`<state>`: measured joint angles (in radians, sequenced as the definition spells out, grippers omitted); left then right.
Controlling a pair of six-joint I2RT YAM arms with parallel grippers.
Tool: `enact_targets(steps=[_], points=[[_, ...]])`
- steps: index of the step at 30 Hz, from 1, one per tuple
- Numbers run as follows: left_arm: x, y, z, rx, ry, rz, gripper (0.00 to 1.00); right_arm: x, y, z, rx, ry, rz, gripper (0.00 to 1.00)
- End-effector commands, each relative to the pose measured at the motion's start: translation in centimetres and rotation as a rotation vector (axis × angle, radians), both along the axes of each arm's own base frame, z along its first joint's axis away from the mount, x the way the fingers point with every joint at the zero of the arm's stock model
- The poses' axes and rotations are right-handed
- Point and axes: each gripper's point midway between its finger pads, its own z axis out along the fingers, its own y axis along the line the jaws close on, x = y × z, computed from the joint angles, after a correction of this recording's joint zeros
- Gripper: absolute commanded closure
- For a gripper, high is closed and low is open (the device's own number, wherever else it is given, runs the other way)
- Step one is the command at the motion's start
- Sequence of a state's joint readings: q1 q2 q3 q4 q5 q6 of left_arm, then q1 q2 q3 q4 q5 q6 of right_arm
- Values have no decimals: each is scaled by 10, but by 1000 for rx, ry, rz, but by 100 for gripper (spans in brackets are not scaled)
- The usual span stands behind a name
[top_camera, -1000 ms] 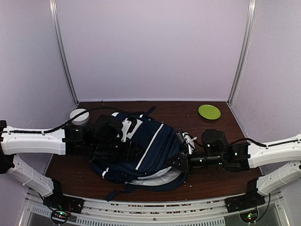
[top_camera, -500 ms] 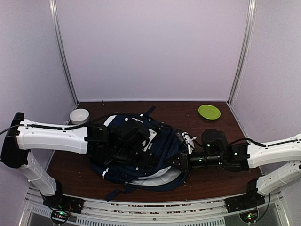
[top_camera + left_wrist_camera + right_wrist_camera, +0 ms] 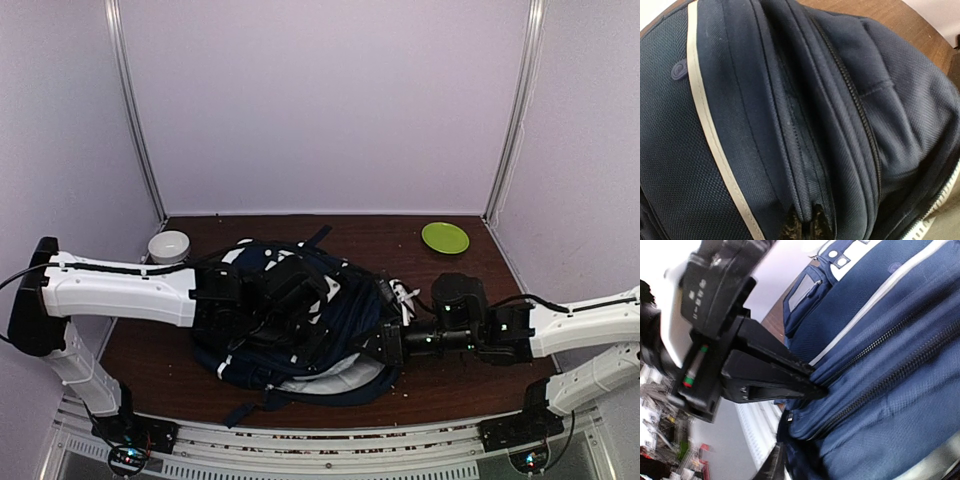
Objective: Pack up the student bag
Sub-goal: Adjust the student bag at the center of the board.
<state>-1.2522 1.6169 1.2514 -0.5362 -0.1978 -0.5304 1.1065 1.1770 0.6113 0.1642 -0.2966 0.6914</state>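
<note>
Overhead, the bag [image 3: 352,318] lies slumped mid-surface [image 3: 400,232] with the left arm stretched right across it, but the grip itself is hidden there. The right wrist view gives it away: left pincer [image 3: 812,385] clamped tight, tips together on a ridge of navy fabric just above a zip. The left wrist view shows that ridge running down to its lower edge. Right pincer [image 3: 384,345] sits at the bag's right edge; how wide it stands, can't tell. Navy cloth, white stripes, pale lining gaping at the near side.
</note>
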Motion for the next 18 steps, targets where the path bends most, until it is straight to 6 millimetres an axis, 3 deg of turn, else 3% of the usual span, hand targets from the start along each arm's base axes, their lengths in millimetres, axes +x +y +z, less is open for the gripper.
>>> enact_targets(steps=[1,6,10,18], points=[[23,10,10,30,-96,63,100,-13,-2,21,84,38,17,61],[39,11,38,-32,-176,130,100,0,-16,20,105,173,-151,47],[54,6,57,-102,-198,172,100,6,-21,22,103,280,-263,45],[65,-14,85,-219,-231,187,100,22,-23,-7,-10,414,-435,43]])
